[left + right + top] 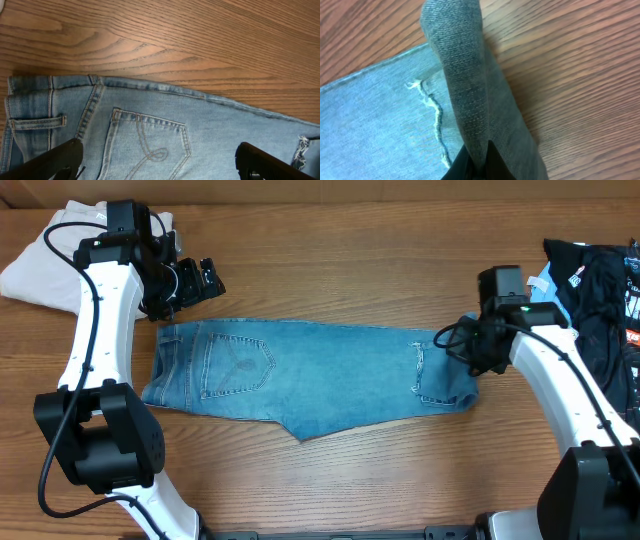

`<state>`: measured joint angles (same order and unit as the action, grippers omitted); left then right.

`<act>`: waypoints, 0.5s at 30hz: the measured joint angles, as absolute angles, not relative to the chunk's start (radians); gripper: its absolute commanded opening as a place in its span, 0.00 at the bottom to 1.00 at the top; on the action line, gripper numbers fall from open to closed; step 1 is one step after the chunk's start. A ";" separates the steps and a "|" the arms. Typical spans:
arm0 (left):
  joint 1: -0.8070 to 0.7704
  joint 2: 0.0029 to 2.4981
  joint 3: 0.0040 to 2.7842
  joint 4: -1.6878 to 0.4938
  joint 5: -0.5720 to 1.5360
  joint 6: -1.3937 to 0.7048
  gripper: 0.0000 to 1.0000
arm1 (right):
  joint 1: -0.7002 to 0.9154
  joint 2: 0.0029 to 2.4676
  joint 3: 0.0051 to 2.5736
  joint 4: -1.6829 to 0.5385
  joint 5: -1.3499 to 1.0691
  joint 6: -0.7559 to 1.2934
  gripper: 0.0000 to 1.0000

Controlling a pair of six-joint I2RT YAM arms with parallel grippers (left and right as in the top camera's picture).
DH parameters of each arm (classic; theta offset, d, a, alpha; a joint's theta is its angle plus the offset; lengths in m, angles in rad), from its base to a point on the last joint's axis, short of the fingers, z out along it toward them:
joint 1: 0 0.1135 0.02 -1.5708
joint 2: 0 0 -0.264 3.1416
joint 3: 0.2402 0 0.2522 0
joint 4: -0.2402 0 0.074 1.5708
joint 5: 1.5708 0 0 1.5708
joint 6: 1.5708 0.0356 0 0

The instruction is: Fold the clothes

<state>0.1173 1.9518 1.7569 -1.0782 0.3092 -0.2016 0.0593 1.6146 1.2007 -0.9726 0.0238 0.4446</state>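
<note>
The light blue jeans [310, 375] lie flat across the middle of the table, waistband to the left and a stitched back pocket [238, 363] facing up. My left gripper [205, 280] hovers open just beyond the waistband's far edge. In the left wrist view its two dark fingers [60, 159] stand wide apart over the pocket [150, 145], holding nothing. My right gripper [468, 345] is at the jeans' right end, shut on a pinched-up fold of denim [462, 85]. Its tips [480, 157] clamp that fold beside a frayed rip [434, 117].
Beige trousers [35, 265] lie at the back left, behind the left arm. A black printed garment [600, 290] with pale blue cloth [545, 285] sits at the right edge, close to the right arm. Bare wooden table [330, 240] surrounds the jeans.
</note>
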 measured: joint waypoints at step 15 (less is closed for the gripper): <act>0.117 1.952 1.757 -1.077 0.309 -0.202 1.00 | 0.173 1.615 1.201 -0.916 -0.017 0.490 0.08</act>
<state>0.1173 1.9518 1.7569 -1.0771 0.3092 -0.2016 0.1730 1.6146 1.2007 -0.9157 -0.0170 0.4900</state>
